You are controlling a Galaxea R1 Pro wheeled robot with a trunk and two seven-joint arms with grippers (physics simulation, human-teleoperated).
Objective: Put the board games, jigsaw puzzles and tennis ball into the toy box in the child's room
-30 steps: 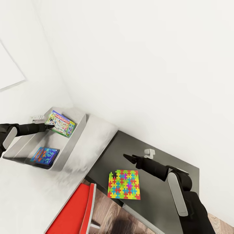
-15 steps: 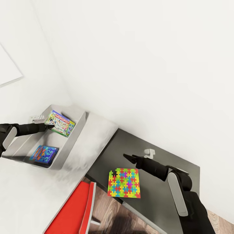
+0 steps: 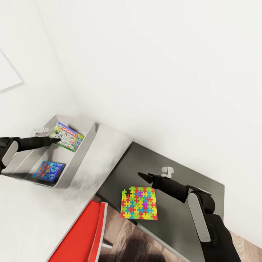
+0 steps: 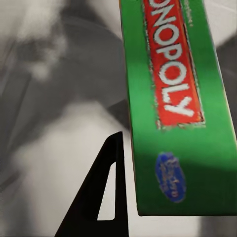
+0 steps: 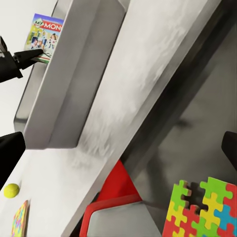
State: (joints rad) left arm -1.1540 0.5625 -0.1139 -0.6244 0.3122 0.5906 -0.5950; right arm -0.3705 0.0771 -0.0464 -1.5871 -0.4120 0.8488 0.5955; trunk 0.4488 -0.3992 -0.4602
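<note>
The light grey toy box stands on the pale table at the left. A blue board game lies flat in it. My left gripper is shut on the corner of the white and green Monopoly board game, held tilted over the box's far half. In the left wrist view its green edge runs beside one dark finger. A jigsaw puzzle lies on a dark grey surface, overhanging its edge. My right gripper hovers open just beyond it. The tennis ball sits on the table top.
A red chair stands below the table's edge, between the toy box and the jigsaw. A second multicoloured board's edge shows near the tennis ball. White walls close in behind the table. Wood floor shows under the chair.
The whole picture has drifted slightly up and left, so the camera moved. The left gripper keeps the Monopoly box over the toy box. The right arm has not moved.
</note>
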